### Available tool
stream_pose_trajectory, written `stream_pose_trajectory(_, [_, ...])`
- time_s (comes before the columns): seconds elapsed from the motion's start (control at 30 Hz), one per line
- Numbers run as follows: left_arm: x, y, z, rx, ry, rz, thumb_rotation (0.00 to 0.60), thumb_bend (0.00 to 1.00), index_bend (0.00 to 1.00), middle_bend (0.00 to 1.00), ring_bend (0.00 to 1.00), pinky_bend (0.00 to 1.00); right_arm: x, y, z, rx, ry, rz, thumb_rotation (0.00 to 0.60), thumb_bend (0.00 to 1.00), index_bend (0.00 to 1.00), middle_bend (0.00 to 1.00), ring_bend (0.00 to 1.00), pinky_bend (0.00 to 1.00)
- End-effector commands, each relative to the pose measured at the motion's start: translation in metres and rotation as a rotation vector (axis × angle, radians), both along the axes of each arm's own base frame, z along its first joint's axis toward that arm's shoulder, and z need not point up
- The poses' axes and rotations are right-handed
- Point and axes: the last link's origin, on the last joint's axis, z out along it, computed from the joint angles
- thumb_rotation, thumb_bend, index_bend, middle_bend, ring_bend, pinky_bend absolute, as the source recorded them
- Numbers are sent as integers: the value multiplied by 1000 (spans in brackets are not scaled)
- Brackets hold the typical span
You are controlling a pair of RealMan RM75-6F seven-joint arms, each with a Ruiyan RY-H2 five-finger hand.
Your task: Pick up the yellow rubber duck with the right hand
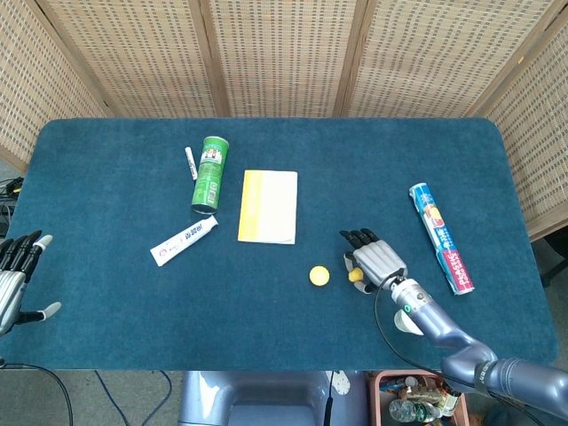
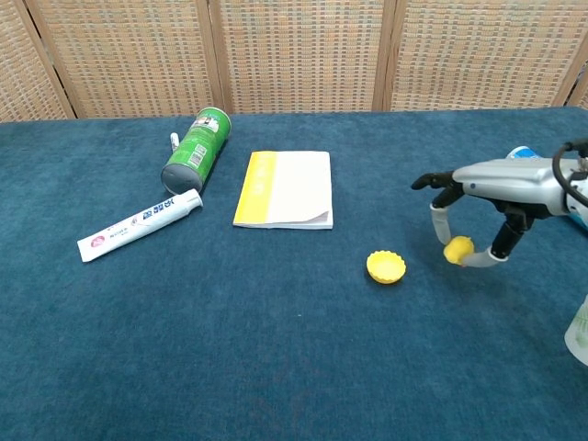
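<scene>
Chest view showed the right hand [image 2: 478, 207] pinching the small yellow rubber duck [image 2: 457, 249] clear of the blue felt table [image 2: 276, 322] (near a yellow scalloped cap [image 2: 386, 266]); lift step apparently underway, next needing a steady raise without loosening.

Bunch of random stuff spread over a blue table [image 1: 106, 293].

A green can [image 1: 209, 173] lies on its side toward the left with a white marker [image 1: 190, 162] just beside it, and a white toothpaste tube [image 1: 185, 240] sits a bit nearer the front edge. Middle of the table there's a notebook [image 1: 268, 206], white with a yellow strip down one side. A small yellow cap [image 1: 319, 276] sits below it, near the front. Over on the right lies a colorful tube-shaped package [image 1: 440, 237]. Wicker screens [image 1: 284, 53] stand behind the table.
</scene>
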Motion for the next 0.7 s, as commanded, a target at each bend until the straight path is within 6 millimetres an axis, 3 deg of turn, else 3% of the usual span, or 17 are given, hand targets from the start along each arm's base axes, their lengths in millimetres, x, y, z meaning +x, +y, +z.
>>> stream_pose_trajectory(0.03, [0, 0, 0, 0, 0, -1, 600, 0, 0, 0, 0, 0, 36, -4, 4, 16, -16, 69, 600, 302, 513, 0, 0, 0])
stream_pose_trajectory(0.13, [0, 0, 1, 2, -2, 1, 600, 0, 0, 0, 0, 0, 59, -6, -2, 50, -21, 91, 600, 302, 512, 0, 0, 0])
stream_pose_trajectory(0.33, [-1, 0, 2, 2, -7, 3, 600, 0, 0, 0, 0, 0, 79, -11, -25, 81, 29, 126, 600, 302, 513, 0, 0, 0])
stream_pose_trajectory(0.5, [-1, -1, 3, 0, -9, 5, 600, 0, 0, 0, 0, 0, 79, -16, -43, 83, 64, 96, 600, 302, 513, 0, 0, 0])
stream_pose_trajectory(0.7, [-3, 0, 3, -2, -11, 9, 600, 0, 0, 0, 0, 0, 73, -16, -46, 73, 97, 83, 600, 302, 513, 0, 0, 0])
